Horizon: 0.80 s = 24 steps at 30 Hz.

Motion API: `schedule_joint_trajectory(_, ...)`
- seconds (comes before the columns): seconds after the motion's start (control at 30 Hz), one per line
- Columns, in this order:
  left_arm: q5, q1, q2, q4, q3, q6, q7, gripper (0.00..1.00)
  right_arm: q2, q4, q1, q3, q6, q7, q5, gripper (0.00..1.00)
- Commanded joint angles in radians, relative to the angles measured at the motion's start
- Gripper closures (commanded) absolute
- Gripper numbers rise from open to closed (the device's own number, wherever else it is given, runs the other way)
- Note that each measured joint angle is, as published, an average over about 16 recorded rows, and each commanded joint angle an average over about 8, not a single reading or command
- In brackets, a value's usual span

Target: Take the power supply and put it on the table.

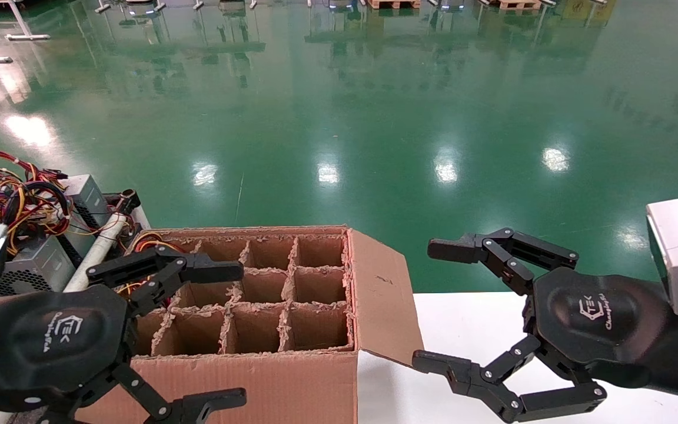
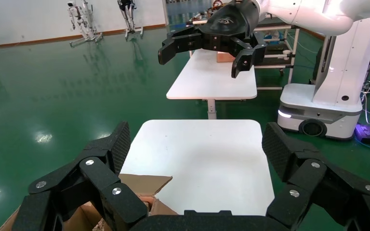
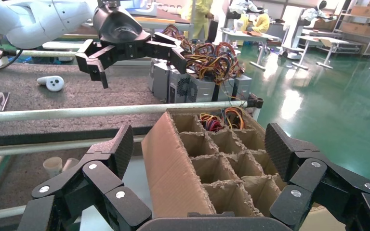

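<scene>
The left gripper point(image 1: 198, 338) is hovering with its jaws spread wide over the near left corner of a cardboard box point(image 1: 268, 377) split into square cells, holding nothing. The right gripper point(image 1: 454, 306) is hanging over the white tabletop point(image 1: 468, 330) just right of the box, jaws equally wide and empty. In the box's far left cell, coloured wires point(image 3: 217, 120) are poking up; what they belong to is probably hidden below the dividers. Other power supplies point(image 1: 36, 265) are sitting on the dark grey table point(image 3: 53, 98) beyond the white tube point(image 3: 111, 111), their wires point(image 1: 3, 188) tangled on top.
</scene>
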State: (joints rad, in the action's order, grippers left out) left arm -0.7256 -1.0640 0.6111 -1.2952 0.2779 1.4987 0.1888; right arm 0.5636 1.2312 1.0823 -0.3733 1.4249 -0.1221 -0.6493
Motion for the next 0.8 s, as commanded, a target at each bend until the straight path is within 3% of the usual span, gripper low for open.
schedule_joint_trajectory(0.03,-0.001,-0.003,0.000,0.003,0.000,-0.001,0.000,0.00,0.000,0.000,0.000,0.000,0.000,0.000,0.000,0.00)
schedule_joint_trajectory(0.8,-0.005,-0.011,0.000,0.012,0.002,-0.003,-0.002,0.00,0.000,0.000,0.000,0.000,0.000,0.000,0.000,0.00)
